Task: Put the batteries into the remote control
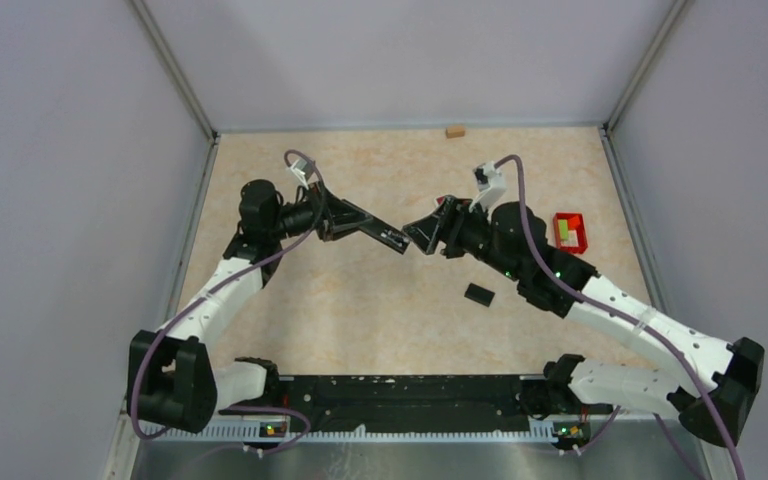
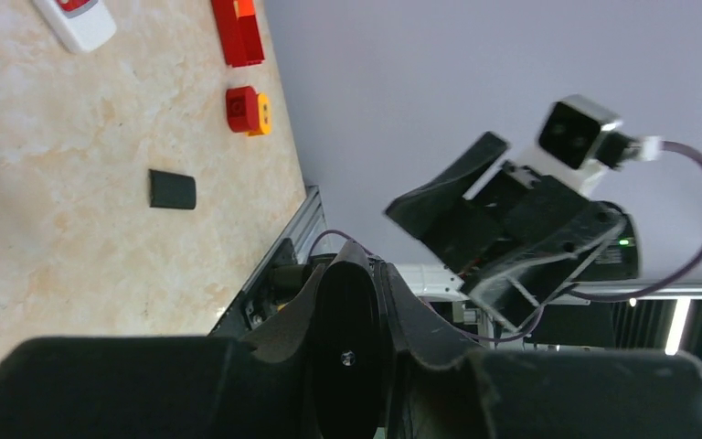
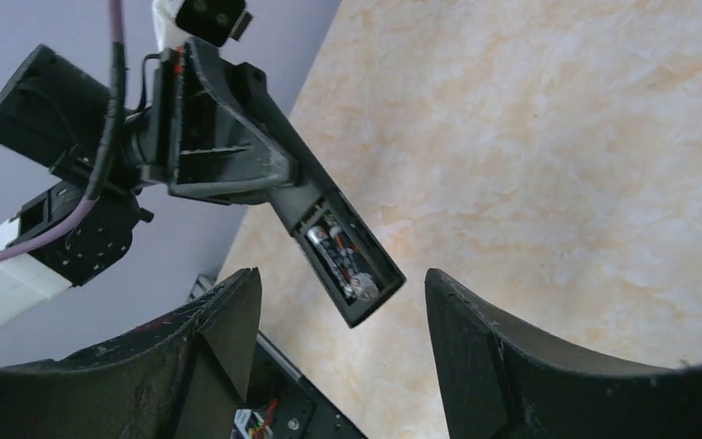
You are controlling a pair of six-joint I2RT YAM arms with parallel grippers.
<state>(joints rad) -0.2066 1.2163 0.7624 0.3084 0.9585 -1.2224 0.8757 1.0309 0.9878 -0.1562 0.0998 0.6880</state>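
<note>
My left gripper (image 1: 358,222) is shut on a black remote control (image 1: 388,238) and holds it in the air, its free end pointing right. In the left wrist view the fingers (image 2: 420,311) clamp the remote (image 2: 347,347). In the right wrist view the remote's back (image 3: 343,251) is open, and a dark battery (image 3: 336,253) with a silvery end lies in the compartment. My right gripper (image 1: 423,232) is open and empty, its jaws on either side of the remote's end (image 3: 340,279) without touching. A second battery lies beside the first in the compartment.
A black battery cover (image 1: 478,294) lies on the table below the right gripper. A red tray (image 1: 569,232) stands at the right. A small wooden block (image 1: 454,131) is at the back edge. A white remote (image 2: 73,18) and a red block (image 2: 245,110) show in the left wrist view.
</note>
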